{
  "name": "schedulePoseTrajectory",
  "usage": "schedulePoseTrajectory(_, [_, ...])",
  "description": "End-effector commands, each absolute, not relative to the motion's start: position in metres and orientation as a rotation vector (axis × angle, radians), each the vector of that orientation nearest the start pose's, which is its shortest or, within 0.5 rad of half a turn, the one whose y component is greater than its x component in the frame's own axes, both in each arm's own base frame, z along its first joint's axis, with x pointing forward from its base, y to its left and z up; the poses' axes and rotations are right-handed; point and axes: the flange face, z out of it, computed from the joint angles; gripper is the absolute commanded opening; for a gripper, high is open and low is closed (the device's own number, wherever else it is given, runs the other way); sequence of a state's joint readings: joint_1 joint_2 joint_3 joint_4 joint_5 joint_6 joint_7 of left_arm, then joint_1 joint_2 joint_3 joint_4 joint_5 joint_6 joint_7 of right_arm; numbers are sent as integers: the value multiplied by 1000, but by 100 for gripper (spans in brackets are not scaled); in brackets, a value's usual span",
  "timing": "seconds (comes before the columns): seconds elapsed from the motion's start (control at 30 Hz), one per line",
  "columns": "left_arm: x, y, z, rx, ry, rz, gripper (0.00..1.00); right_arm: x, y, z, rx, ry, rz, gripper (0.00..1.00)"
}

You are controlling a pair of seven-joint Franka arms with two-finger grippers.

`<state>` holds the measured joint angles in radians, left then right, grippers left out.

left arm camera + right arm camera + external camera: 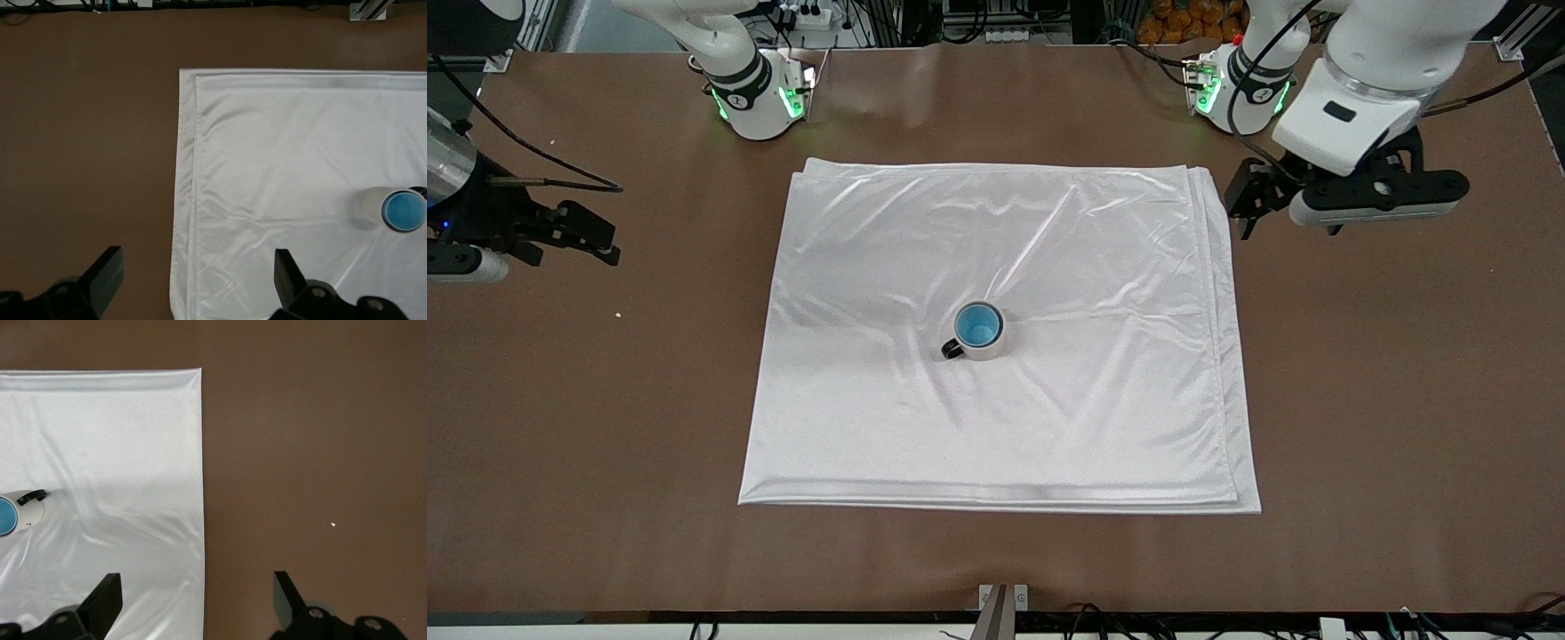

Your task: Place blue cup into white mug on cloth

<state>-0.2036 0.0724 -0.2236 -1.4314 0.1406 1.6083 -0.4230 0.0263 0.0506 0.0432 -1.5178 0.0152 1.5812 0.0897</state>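
Note:
The white mug stands upright near the middle of the cloth, its black handle toward the right arm's end. The blue cup sits inside the mug, its bright blue inside showing. My left gripper is open and empty, up over the cloth's edge at the left arm's end. My right gripper is open and empty, up over the cloth's edge at the right arm's end. The left wrist view shows its gripper, the cloth, mug and cup. The right wrist view shows its gripper, the cloth, mug and cup.
Brown table surrounds the cloth on every side. A small white crumb lies on the table toward the right arm's end; it also shows in the right wrist view. A metal bracket sits at the table edge nearest the front camera.

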Motion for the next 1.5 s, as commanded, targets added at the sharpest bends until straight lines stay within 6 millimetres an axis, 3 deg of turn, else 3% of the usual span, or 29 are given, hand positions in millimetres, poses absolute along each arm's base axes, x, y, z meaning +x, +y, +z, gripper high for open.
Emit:
schedulePoseTrajectory(0.0, [541, -180, 658, -3070, 141, -189, 100, 561, 36, 636, -3134, 14, -38, 100])
schedulePoseTrajectory(0.13, [544, -155, 659, -3053, 226, -154, 100, 561, 36, 636, -3134, 14, -35, 100])
schedulePoseTrajectory(0.3, [541, -139, 655, -3048, 190, -112, 100, 561, 35, 635, -3134, 19, -31, 100])
schedulePoseTrajectory(0.6, [535, -125, 664, -3063, 130, -133, 100, 557, 32, 634, -3136, 26, 10, 100])
schedulePoseTrajectory(0.93, [544, -101, 660, -3133, 40, -114, 100, 561, 36, 632, -3137, 29, 3, 100])
schedulePoseTrajectory(1.23, [545, -102, 658, -3167, 11, -101, 100, 563, 36, 630, -3137, 26, -7, 100])
schedulePoseTrajectory(1.47, [549, -87, 654, -3164, -36, -92, 100, 562, 34, 632, -3135, 34, -11, 100])
